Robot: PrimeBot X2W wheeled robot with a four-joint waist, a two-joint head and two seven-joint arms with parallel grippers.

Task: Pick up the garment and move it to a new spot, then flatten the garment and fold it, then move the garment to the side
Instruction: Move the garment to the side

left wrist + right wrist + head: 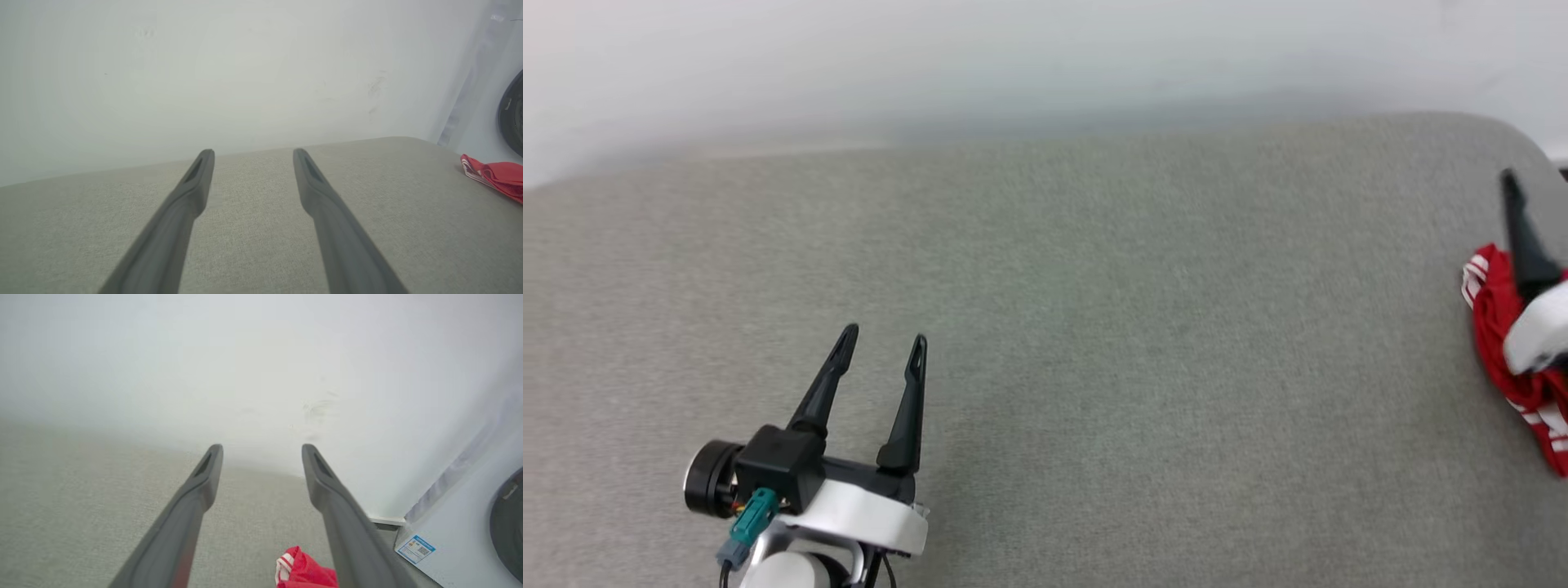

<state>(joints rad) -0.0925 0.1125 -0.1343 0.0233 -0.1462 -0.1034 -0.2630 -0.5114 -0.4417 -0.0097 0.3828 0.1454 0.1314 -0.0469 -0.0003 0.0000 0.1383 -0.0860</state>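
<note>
The garment is a bunched red shirt with white-and-red striped trim, lying at the far right of the grey fabric surface. The frame edge cuts it off. One dark finger and the white wrist of my right arm stand over it. In the right wrist view my right gripper is open with nothing between its fingers, and the garment lies just below them. My left gripper is open and empty at the lower left, far from the shirt. The left wrist view shows the left gripper and the garment off at the right.
A white wall runs behind the grey surface. Past the surface's rounded right end stands a white appliance with a blue label and a dark round part. The wide middle of the grey surface is bare fabric.
</note>
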